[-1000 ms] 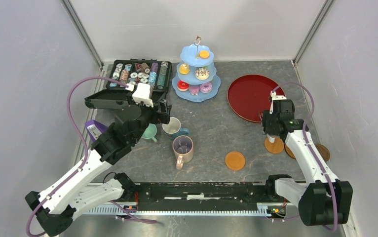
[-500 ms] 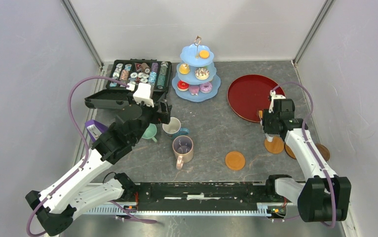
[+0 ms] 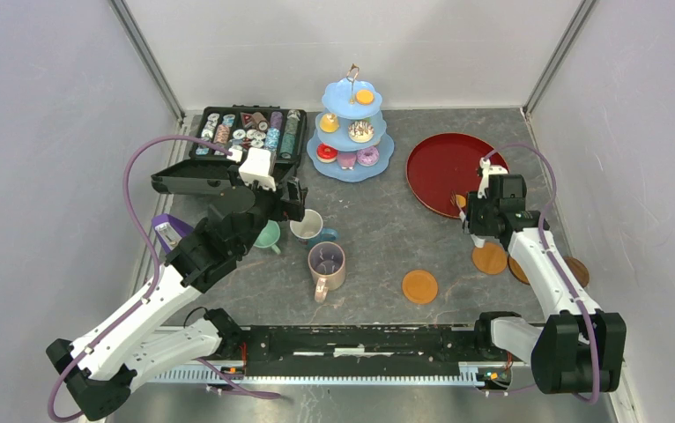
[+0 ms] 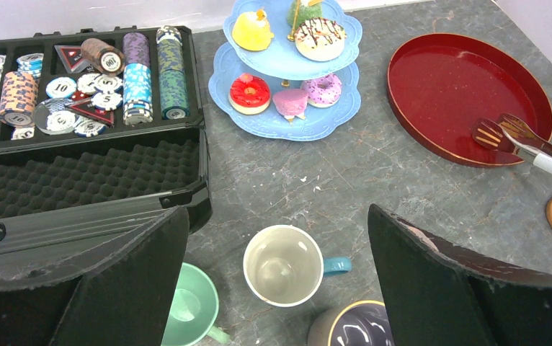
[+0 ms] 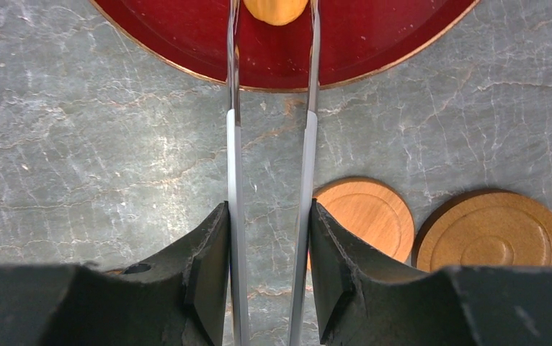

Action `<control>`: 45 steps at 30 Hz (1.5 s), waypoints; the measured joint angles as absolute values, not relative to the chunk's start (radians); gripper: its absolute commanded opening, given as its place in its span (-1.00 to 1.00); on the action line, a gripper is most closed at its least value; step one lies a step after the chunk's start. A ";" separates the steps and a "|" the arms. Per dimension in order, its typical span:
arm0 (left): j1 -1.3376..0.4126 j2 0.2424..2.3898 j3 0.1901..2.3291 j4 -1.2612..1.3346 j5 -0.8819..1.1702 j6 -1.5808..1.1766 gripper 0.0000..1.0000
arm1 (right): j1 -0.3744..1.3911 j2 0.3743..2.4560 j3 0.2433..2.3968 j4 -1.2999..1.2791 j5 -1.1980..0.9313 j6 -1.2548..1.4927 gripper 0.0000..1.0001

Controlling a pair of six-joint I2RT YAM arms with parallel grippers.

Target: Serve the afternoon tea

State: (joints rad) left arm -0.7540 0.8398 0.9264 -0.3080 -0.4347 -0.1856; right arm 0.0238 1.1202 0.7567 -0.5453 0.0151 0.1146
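My left gripper [image 3: 295, 208] [image 4: 277, 216] is open and empty, hovering over the white-and-blue mug [image 3: 306, 226] [image 4: 284, 265]. The mint green mug [image 3: 268, 234] [image 4: 190, 306] stands to its left and the tall pink-purple mug [image 3: 326, 263] [image 4: 352, 324] in front. The olive mug is hidden. My right gripper [image 3: 475, 214] [image 5: 269, 209] is shut on metal tongs [image 5: 233, 144] whose tips reach over the red tray [image 3: 435, 172] [image 5: 374, 43]; a small orange-brown piece [image 5: 275, 9] shows between the tips. Brown coasters [image 3: 490, 258] [image 5: 363, 216] lie beside it. Pastries [image 4: 248, 92] sit on the pale-blue stand [image 3: 352, 169] [image 4: 287, 130].
An open black case of chips [image 3: 246, 132] [image 4: 78, 86] stands at the back left, its foam lid [image 4: 78, 180] close to my left finger. One coaster [image 3: 419, 286] lies in the middle front, others [image 3: 576, 271] at the right. Walls enclose the table.
My right gripper with the tongs has moved a little away from me, toward the red tray, off the coaster it was over. The left arm has barely moved.
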 measured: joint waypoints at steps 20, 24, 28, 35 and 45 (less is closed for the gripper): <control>-0.754 0.839 0.926 -0.308 -0.435 -0.186 0.99 | 0.140 1.142 0.999 -0.289 -0.306 0.199 -0.79; -0.754 0.839 0.926 -0.308 -0.435 -0.186 0.99 | 0.271 1.242 1.120 -0.205 -0.304 0.244 -0.80; -0.754 0.839 0.926 -0.308 -0.439 -0.186 0.99 | 0.358 1.342 1.213 -0.139 -0.302 0.285 -0.80; -0.754 0.839 0.926 -0.308 -0.447 -0.186 0.99 | 0.424 1.534 1.393 -0.139 -0.226 0.309 -0.77; -0.754 0.837 0.926 -0.309 -0.451 -0.186 0.99 | 0.468 1.640 1.500 -0.212 -0.122 0.287 -0.52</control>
